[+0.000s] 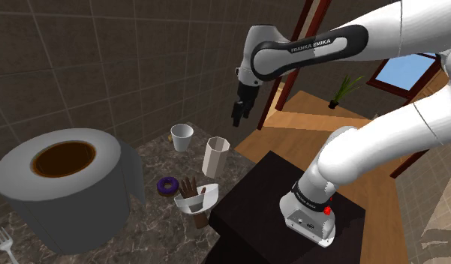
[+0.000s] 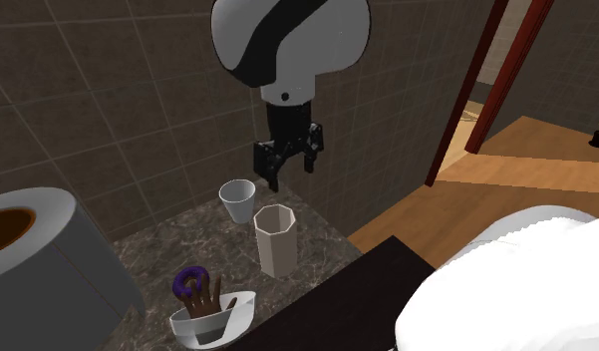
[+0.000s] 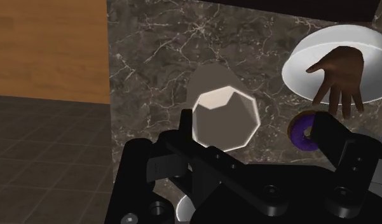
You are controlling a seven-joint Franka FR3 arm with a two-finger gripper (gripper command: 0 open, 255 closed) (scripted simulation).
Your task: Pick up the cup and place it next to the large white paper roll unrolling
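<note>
Cup (image 1: pixel 216 155), pale and faceted, is seen standing upright on the dark marble counter (image 1: pixel 152 161), and it is taken to be the task's thing, since it is the vessel nearly framed by the fingers in the wrist view. No part of the task can be counted as done: the cup has not been grasped or lifted, and it is set apart from the large white paper roll (image 1: pixel 66 187), which is found at the shoulder view's left. Approach, grasp, carry and release are all judged to be left.

A smaller round cup (image 1: pixel 181 136) is placed just beyond it, nearer the tiled wall. A purple doughnut (image 1: pixel 168 185) and a white bowl (image 1: pixel 195 199) holding a brown model hand are laid between the faceted cup and the roll.

The gripper (image 2: pixel 290 168) is held in the air, clearly above the faceted cup and a little toward the wall, with nothing touched. Its fingers are spread apart and nothing is held between them. A descent, with a small shift away from the wall, is judged to be needed before a grasp.
</note>
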